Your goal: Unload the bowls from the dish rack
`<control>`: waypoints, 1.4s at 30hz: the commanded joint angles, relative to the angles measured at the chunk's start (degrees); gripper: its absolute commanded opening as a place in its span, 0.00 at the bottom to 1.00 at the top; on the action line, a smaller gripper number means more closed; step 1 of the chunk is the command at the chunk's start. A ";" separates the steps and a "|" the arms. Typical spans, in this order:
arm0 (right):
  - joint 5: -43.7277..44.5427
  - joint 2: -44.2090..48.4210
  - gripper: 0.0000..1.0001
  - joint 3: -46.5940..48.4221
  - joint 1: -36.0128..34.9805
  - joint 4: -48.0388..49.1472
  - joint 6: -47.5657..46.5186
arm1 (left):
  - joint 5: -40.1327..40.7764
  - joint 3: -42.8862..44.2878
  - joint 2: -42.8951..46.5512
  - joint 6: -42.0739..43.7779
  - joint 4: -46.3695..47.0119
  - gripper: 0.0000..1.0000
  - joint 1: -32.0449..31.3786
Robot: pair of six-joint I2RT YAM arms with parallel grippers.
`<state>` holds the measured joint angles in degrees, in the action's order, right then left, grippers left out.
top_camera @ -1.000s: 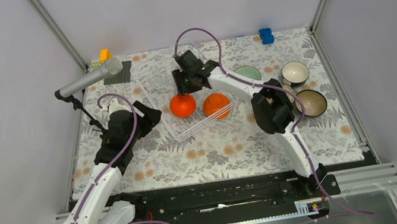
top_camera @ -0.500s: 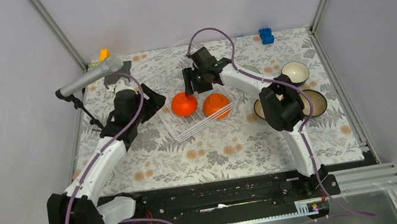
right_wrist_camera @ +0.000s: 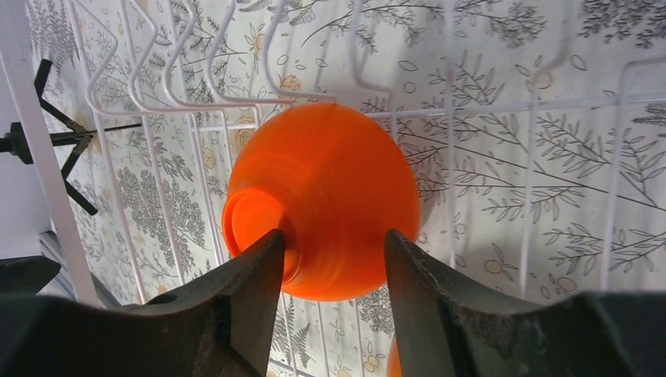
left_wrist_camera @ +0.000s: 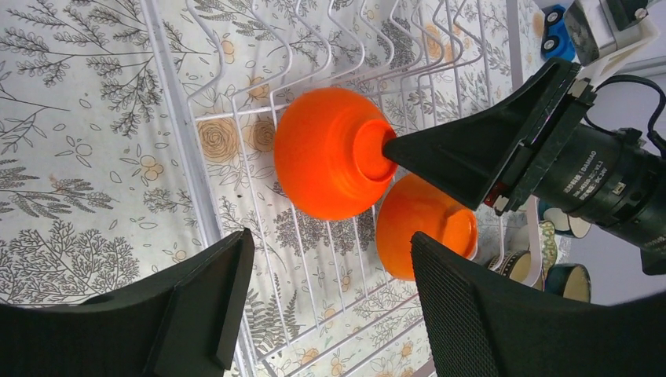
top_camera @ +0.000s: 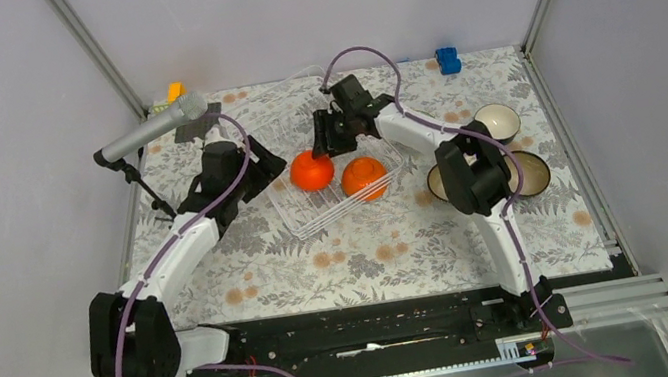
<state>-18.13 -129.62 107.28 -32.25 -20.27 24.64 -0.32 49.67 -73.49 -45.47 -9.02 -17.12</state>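
So in the last second the left tool (left_wrist_camera: 330,267) has been swung in beside the dish rack (left_wrist_camera: 174,118), spread wide with nothing in it. The right tool (right_wrist_camera: 331,239) has been nudged along to the tilted orange bowl (right_wrist_camera: 330,165) and is set astride it near the foot. An actual pinch can't be confirmed. The other orange bowl (top_camera: 363,176) is sat in the rack too, so probably two left to lift out.
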 commanded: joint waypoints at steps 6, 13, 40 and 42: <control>-5.35 -3.04 0.44 -1.90 4.12 1.21 2.71 | -1.58 3.91 -1.88 -0.17 4.02 0.79 0.16; -8.18 -2.00 0.22 -5.41 5.90 5.19 5.36 | -2.40 5.33 -4.70 -0.69 4.27 0.79 -0.63; -6.25 -0.34 0.20 -6.60 7.12 4.40 2.89 | -6.00 14.81 -24.38 -13.61 8.70 0.94 -3.62; -6.23 -0.10 0.20 -6.65 7.16 4.22 2.62 | -7.06 14.94 -25.39 -13.68 10.54 0.91 -3.61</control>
<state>-29.41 -130.02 102.74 -25.36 -11.60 30.30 -4.05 62.83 -97.51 -57.19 -4.78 -20.73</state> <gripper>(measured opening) 0.207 0.930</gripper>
